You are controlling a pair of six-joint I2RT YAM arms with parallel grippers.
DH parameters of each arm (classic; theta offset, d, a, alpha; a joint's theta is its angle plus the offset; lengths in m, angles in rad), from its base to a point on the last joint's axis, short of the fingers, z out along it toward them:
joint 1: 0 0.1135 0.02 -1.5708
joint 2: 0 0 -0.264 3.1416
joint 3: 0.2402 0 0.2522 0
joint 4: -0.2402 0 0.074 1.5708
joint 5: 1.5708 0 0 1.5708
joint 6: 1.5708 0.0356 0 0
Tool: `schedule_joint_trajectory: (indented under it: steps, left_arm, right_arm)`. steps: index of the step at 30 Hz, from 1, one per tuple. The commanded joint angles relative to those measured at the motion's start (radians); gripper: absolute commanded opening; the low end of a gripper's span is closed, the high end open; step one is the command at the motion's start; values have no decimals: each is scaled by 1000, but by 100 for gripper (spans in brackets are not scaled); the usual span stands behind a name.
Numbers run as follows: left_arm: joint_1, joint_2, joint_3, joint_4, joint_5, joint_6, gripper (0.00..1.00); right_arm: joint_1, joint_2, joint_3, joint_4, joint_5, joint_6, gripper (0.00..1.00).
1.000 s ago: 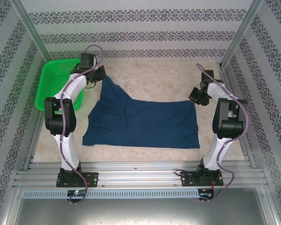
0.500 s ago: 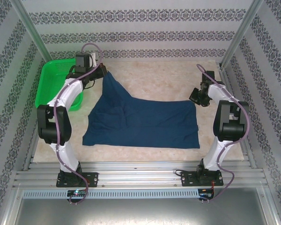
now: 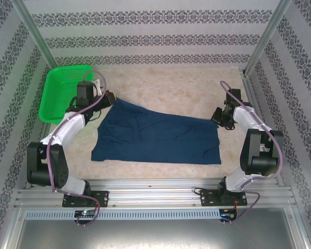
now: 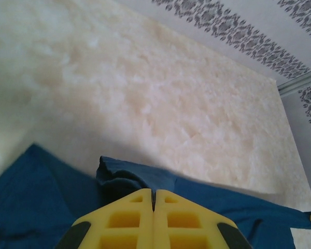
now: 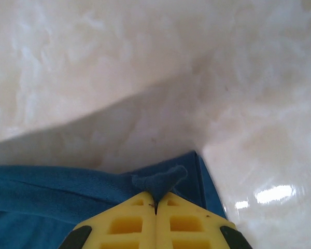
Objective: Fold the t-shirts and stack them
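One t-shirt (image 3: pixel 155 137), dark navy, creased, no print showing, lies spread across the middle of the table (image 3: pixel 171 85). Two arms work it: the left fingers (image 4: pixel 125 222) are pressed together on its far-left corner, and the right fingers (image 5: pixel 128 224) pinch the far-right corner. One green basket (image 3: pixel 56 92) sits at the far left.

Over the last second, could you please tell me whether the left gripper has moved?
Yes. Judged against the green basket, the left gripper has come back toward the arm bases, drawing the pinched corner of the t-shirt along.
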Motion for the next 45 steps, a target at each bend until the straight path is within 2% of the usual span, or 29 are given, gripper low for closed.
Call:
schedule_joint_trajectory:
  steps: [1,14,24,27,40,45]
  left_arm:
    - [2,-85,-99,65,-21,-67,0]
    - [1,-318,-361,-2,-132,-114,0]
    - [3,-620,-462,-200,-270,-152,0]
    - [1,-685,-494,-230,-258,-176,0]
    - [0,-735,-539,-310,-282,-217,0]
    - [1,-714,-507,-294,-285,-229,0]
  right_arm:
    - [-12,-61,-64,-24,34,48,0]
    - [-11,-206,-251,-68,111,149,0]
    - [-13,-232,-275,-74,128,156,0]
    - [-13,-225,-277,-70,123,157,0]
    - [-13,-261,-323,-83,142,141,0]
    - [-13,-274,-309,-65,96,118,0]
